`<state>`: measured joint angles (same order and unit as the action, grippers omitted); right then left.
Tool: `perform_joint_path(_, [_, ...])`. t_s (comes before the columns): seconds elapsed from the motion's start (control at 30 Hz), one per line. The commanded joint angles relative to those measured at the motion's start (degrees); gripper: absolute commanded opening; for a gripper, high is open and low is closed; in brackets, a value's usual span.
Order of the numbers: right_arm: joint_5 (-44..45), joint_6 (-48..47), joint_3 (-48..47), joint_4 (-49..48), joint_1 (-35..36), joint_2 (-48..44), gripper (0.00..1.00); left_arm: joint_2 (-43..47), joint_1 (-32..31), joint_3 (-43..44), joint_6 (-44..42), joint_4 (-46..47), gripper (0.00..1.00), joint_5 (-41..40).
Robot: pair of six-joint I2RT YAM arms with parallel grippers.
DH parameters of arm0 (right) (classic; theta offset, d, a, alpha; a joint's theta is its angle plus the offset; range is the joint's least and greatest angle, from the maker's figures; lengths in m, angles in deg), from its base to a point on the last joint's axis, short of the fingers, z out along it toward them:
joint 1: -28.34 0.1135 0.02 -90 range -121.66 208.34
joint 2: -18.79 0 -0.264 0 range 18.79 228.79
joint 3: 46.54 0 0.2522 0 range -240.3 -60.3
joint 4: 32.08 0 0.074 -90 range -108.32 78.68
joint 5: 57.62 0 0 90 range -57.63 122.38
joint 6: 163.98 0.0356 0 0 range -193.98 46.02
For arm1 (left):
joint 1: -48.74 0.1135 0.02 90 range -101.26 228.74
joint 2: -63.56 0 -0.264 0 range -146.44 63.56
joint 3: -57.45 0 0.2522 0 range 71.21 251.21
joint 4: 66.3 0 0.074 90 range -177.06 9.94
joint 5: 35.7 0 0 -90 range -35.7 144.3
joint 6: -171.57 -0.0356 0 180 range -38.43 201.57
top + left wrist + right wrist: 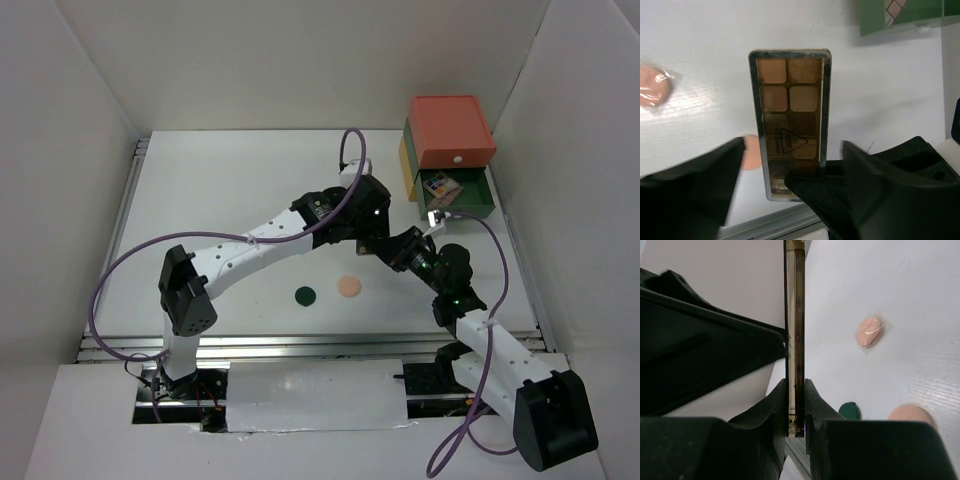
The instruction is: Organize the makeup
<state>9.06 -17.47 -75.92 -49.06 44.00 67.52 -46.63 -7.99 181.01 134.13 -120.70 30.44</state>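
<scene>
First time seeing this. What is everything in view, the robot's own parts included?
long brownish eyeshadow palette: one, brown and tan, held up above the white table.
round peach compact: one, peach, table centre.
round dark-green compact: one, dark green, left of the peach one.
small pink wrapped cosmetic: one, pink, on the table.
stacked drawer box: one, red, green and yellow, far right; green drawer open.
square multicolour palette: one, mixed colours, in that open drawer.
left gripper: one, black, open, flanking the long palette.
right gripper: one, black, shut on its thin edge.

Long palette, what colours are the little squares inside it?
Tan and brown squares, lighter at one end, fill the long palette. The left wrist view shows them best.
</scene>
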Motion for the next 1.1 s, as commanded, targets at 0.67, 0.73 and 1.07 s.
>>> perform_joint_path(0.67, [29.73,13.36,-24.98,33.03,-21.63,4.7,0.0,46.16,11.38,-26.08,-11.07,-13.32,0.99,-12.26])
perform_joint_path(0.73, [29.03,12.92,-27.79,33.29,-24.0,8.39,0.0,49.97,11.47,-30.15,-11.86,-12.89,0.99,-12.09])
perform_joint_path(1.07, [23.66,12.48,-31.22,22.66,-28.05,20.08,0.0,61.06,11.55,-49.68,-16.69,-5.94,0.99,-15.08])
